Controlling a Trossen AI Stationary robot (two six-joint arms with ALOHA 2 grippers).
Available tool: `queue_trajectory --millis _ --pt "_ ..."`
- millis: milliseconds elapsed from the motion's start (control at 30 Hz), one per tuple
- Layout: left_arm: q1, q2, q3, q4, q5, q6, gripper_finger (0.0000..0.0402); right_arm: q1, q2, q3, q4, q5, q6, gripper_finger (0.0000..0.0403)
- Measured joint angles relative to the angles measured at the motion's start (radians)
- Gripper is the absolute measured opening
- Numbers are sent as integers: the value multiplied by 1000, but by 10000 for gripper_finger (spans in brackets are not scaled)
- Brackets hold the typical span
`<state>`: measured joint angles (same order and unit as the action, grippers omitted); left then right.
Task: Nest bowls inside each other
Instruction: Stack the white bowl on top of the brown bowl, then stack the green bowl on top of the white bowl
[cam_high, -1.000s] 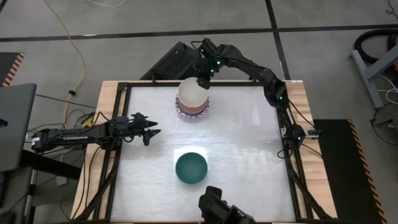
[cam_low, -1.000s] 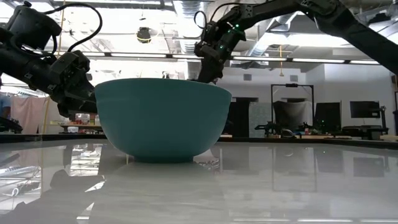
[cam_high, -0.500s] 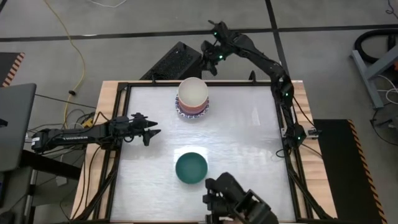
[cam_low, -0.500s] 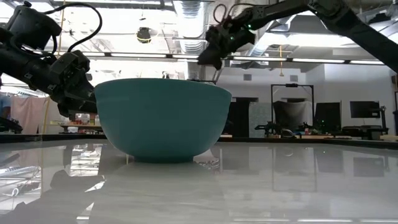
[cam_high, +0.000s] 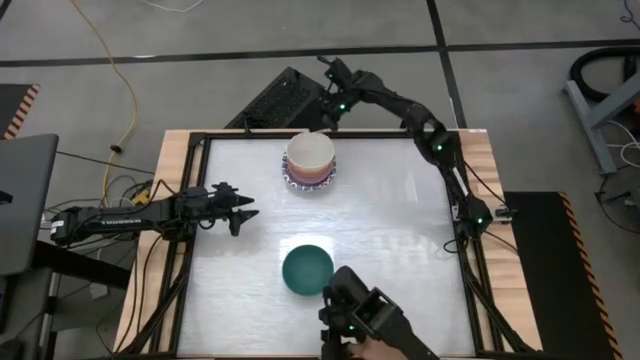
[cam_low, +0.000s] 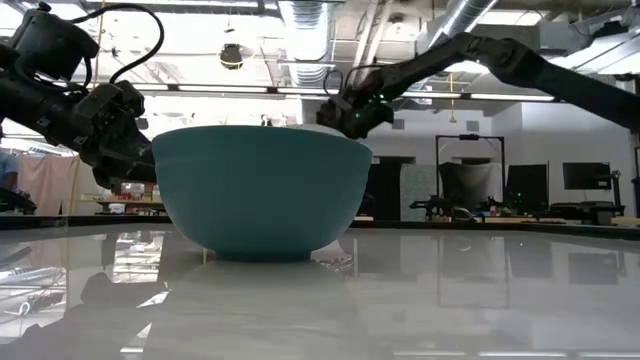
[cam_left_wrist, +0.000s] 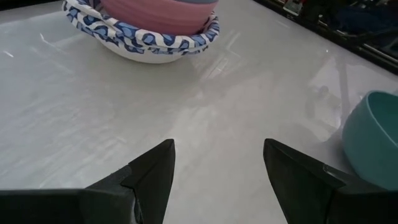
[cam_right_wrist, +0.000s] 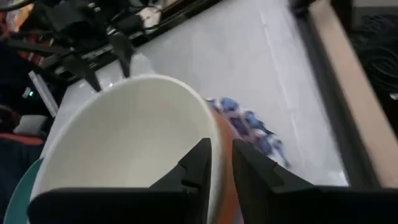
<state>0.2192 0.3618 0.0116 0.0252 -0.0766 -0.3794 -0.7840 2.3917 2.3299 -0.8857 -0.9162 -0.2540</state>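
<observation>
A white table (cam_high: 400, 230) stood in a workshop, framed in black. The right tool (cam_high: 327, 112) hovered above the far edge beside the stacked bowls (cam_high: 310, 160), its fingers closed on the rim of the top cream bowl. The left tool (cam_high: 243, 212) waited open and empty at the left side. A lone teal bowl (cam_high: 307, 270) sat nearer the front. To nest it well, a tool would likely pinch its rim and lower it centred into the cream bowl topping the stack.

White table (cam_high: 400, 230) with black frame, yellow cable (cam_high: 118, 80) on floor, laptop (cam_high: 22, 200) beside table
</observation>
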Motion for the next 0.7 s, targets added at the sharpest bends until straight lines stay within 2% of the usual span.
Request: queue_trajectory --millis 200,400,567,700 --pt "0 0 0 -2 12 -4 235 -15 -16 1 -1 4 21 85" --pt "0 0 0 -2 11 -8 235 7 -157 3 -27 6 9 85" --pt "0 0 0 -2 11 3 235 93 -270 1 -146 33 -74 85" --pt "0 0 0 -2 10 21 235 223 -364 5 -266 123 -119 85"
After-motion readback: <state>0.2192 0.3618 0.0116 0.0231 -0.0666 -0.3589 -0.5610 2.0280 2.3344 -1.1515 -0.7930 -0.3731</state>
